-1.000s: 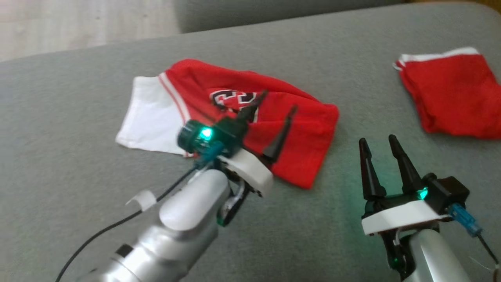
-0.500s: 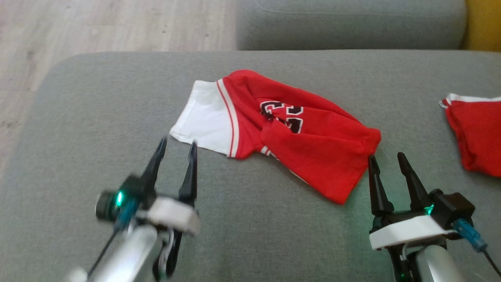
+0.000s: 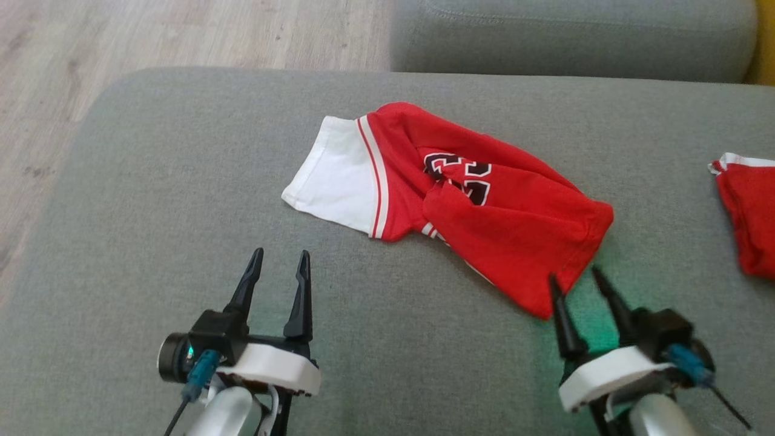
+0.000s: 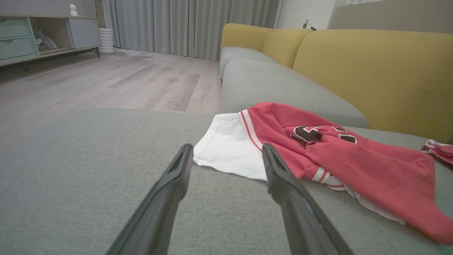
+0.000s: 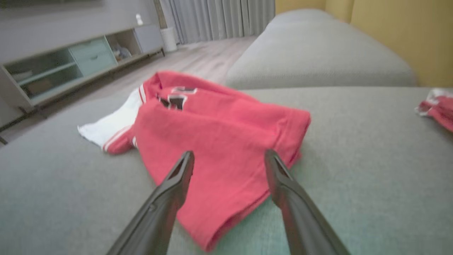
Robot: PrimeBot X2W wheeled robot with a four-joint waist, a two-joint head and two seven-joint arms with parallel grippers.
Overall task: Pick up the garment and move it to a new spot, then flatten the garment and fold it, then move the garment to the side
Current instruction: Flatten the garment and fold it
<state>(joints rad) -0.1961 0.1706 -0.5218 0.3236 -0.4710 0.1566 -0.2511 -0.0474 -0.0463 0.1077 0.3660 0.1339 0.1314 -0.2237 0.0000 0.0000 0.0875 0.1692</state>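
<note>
A red and white garment (image 3: 460, 200) with black numbers lies crumpled on the grey sofa cushion (image 3: 151, 181). Its white sleeve end points left. My left gripper (image 3: 280, 261) is open at the lower left, short of the white end, holding nothing. In the left wrist view the garment (image 4: 318, 152) lies just beyond my open left gripper (image 4: 226, 152). My right gripper (image 3: 572, 275) is open at the garment's lower right corner, its fingertips at the red hem. The right wrist view shows the garment (image 5: 212, 131) right in front of my open right gripper (image 5: 228, 156).
A second red garment (image 3: 748, 212) lies folded at the cushion's right edge. Another grey cushion (image 3: 569, 36) sits behind, with a yellow backrest (image 4: 371, 71) to the right. Wooden floor (image 3: 181, 30) lies past the cushion's far left edge.
My left gripper has pulled back off the garment to the lower left, empty. The head camera has shifted, so the garment and cushion sit further right. My right gripper now meets the red hem.
</note>
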